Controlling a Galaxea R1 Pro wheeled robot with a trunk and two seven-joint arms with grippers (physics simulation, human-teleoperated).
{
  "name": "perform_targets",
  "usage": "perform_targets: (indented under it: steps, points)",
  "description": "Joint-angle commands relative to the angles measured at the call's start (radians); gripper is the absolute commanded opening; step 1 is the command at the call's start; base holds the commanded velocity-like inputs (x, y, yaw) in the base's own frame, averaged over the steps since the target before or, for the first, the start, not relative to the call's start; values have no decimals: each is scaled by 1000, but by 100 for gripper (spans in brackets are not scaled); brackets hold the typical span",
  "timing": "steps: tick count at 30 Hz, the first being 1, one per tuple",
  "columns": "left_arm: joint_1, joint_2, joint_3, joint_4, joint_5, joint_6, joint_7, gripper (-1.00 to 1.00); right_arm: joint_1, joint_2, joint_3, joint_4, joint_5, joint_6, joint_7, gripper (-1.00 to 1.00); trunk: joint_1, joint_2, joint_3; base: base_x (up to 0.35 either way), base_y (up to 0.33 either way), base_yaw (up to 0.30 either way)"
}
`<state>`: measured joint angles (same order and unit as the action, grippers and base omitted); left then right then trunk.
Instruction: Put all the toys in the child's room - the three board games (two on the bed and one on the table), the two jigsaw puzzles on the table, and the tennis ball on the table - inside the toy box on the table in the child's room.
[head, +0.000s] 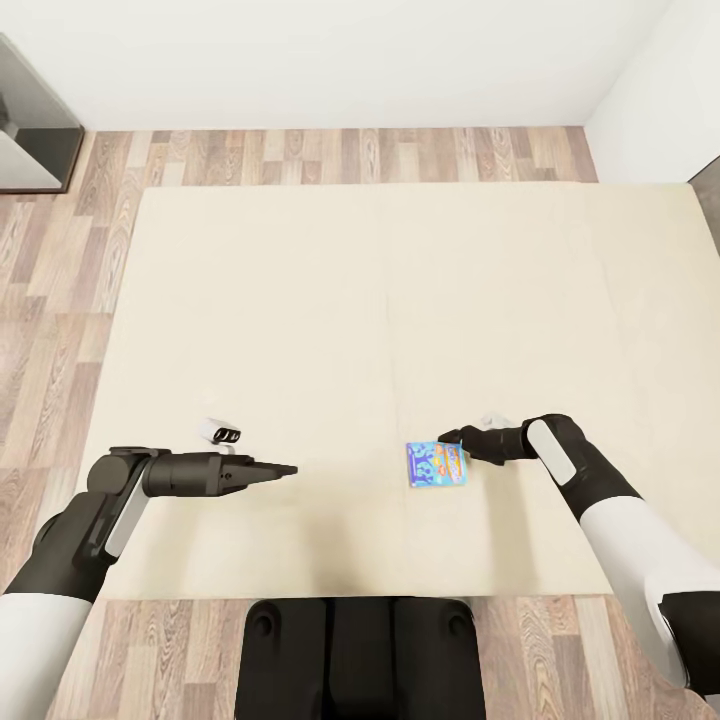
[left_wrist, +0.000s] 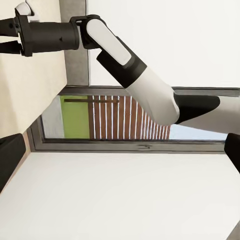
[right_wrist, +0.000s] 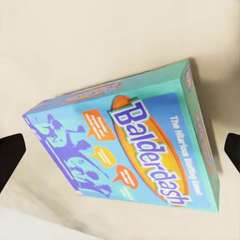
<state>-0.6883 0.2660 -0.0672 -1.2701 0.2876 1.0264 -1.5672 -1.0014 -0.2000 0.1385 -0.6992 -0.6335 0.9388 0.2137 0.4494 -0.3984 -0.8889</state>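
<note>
A small blue board game (head: 437, 464), printed "Balderdash" (right_wrist: 135, 150), lies flat on the beige bed (head: 350, 290) near its front edge. My right gripper (head: 449, 438) hovers at the box's far right corner, fingers pointing left. In the right wrist view its dark fingertips (right_wrist: 11, 160) stand wide apart on either side of the box, open and holding nothing. My left gripper (head: 288, 468) hangs over bare mattress well left of the box, pointing towards it. Its fingertips (left_wrist: 10, 157) sit at the two edges of the left wrist view, open and empty.
Wood floor (head: 60, 270) surrounds the bed on the left, far and near sides. A dark grey piece of furniture (head: 30, 130) stands at the far left by the white wall. A window (left_wrist: 125, 120) lies to the right of the bed. My base (head: 360, 655) touches the front edge.
</note>
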Motion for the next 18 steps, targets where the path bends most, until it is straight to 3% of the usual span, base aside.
perform_targets:
  steps: [1,15,18]
  points:
    - [0,1,-2,0,1,11,-4,100,0,-1,3,0,11,2,10,100,1,-2,-1,0,7,0]
    - [0,1,-2,0,2,11,-4,100,0,-1,5,0,14,1,9,100,1,-2,-1,0,1,0]
    - [1,-4,3,9,-1,14,-4,100,3,13,3,6,15,-9,9,100,1,-2,-1,0,30,0]
